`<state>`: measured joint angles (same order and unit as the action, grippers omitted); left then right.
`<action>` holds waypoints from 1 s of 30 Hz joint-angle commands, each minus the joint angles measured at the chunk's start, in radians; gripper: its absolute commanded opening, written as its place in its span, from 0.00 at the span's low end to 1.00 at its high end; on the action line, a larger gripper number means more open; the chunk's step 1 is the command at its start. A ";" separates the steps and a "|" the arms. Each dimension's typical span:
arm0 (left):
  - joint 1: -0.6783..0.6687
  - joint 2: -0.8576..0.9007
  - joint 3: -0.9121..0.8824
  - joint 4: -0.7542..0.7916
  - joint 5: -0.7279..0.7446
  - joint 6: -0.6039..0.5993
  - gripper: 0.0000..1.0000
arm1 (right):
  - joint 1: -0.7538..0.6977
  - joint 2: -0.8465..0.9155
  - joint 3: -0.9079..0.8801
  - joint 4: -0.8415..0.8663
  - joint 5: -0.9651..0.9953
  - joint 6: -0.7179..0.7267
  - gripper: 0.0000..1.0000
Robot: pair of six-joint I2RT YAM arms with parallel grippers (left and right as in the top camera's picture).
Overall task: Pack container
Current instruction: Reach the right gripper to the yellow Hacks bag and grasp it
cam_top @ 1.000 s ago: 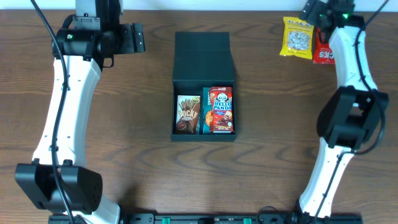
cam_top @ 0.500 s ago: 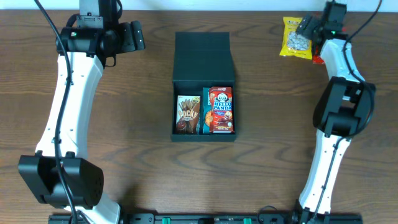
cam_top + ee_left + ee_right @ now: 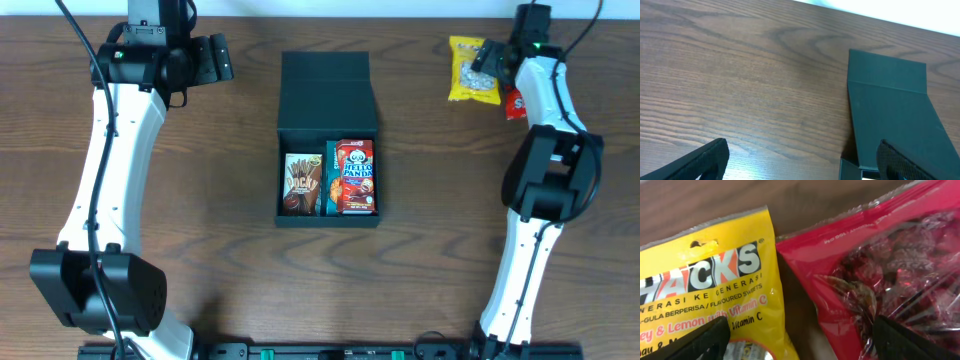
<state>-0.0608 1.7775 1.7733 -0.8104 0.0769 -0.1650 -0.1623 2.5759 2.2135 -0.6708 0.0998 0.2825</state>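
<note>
The container (image 3: 328, 92) is a dark teal-black box at the table's middle, flap lid open toward the back; it shows in the left wrist view (image 3: 890, 115) too. It holds a Pocky box (image 3: 301, 184), a teal packet (image 3: 330, 180) and a red Hello Panda box (image 3: 356, 176). My right gripper (image 3: 497, 62) is open at the back right, low over a yellow Hacks bag (image 3: 470, 72) and a red bag (image 3: 515, 102), its fingers (image 3: 800, 340) spanning the gap between the yellow bag (image 3: 705, 290) and the red bag (image 3: 880, 265). My left gripper (image 3: 215, 60) is open and empty, left of the lid.
The table's back edge runs just behind the lid and the bags. Bare wood (image 3: 740, 85) lies between my left gripper and the container.
My right arm has swung and its gripper has come down over the two bags; the yellow bag has shifted slightly left. The left arm has barely moved.
</note>
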 commanded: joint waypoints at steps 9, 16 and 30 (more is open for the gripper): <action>0.005 0.014 0.013 -0.003 -0.037 -0.013 0.95 | 0.185 0.052 -0.040 -0.302 -0.137 -0.029 0.75; 0.004 0.014 0.013 -0.003 -0.047 0.016 0.95 | 0.249 0.050 -0.039 -0.327 -0.183 -0.042 0.64; 0.004 0.016 0.013 -0.004 -0.061 0.058 0.95 | 0.248 -0.103 -0.017 -0.336 -0.183 -0.045 0.52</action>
<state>-0.0608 1.7779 1.7733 -0.8108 0.0368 -0.1398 0.0669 2.5130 2.2181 -0.9989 -0.0334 0.2420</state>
